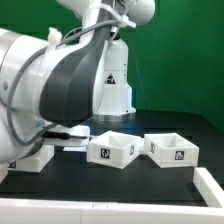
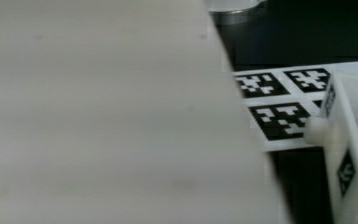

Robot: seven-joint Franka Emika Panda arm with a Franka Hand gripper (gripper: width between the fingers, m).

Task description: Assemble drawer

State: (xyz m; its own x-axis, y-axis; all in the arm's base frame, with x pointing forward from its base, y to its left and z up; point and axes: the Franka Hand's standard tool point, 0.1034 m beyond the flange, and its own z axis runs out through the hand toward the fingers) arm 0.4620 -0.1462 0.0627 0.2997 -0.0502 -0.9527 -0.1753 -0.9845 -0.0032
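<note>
Two shallow white drawer trays with tags stand on the dark table, one in the middle and one toward the exterior view's right. A larger white drawer part with a tag sits low at the exterior view's left, under my arm. In the wrist view a big blurred white surface fills most of the picture, very close to the camera. A tagged white tray wall shows beside it. My gripper is mostly hidden behind my own forearm, and its dark fingers show just under it in the exterior view only.
The marker board lies on the table past the white surface. The arm's white base stands at the back. A white bar runs along the exterior view's lower right.
</note>
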